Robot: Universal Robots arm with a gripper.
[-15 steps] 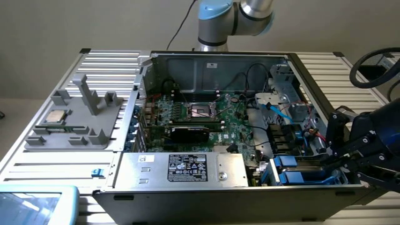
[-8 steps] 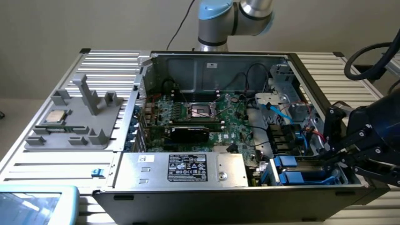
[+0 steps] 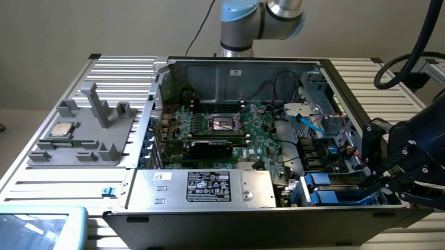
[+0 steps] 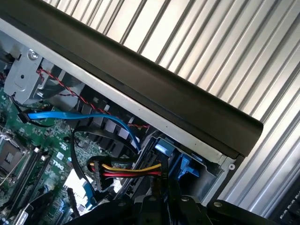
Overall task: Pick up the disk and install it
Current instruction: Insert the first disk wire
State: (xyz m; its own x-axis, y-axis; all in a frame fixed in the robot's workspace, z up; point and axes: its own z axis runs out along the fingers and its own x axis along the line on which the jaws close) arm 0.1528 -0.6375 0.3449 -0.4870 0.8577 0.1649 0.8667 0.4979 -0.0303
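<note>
The open computer case lies on the slatted table. At its corner on the exterior view's right, blue plastic rails sit in the drive bay. These are the bay's disk carriers. My black gripper reaches into that corner from the right, right up against the blue rails. In the wrist view the blue rails lie just beyond my gripper, beside a bundle of yellow, red and black wires and under the case's black rim.
A large silver box with a black label fills the case's near side, and the green motherboard lies behind it. A blue cable loops above the bay. On the left, a grey fixture holds a small square chip.
</note>
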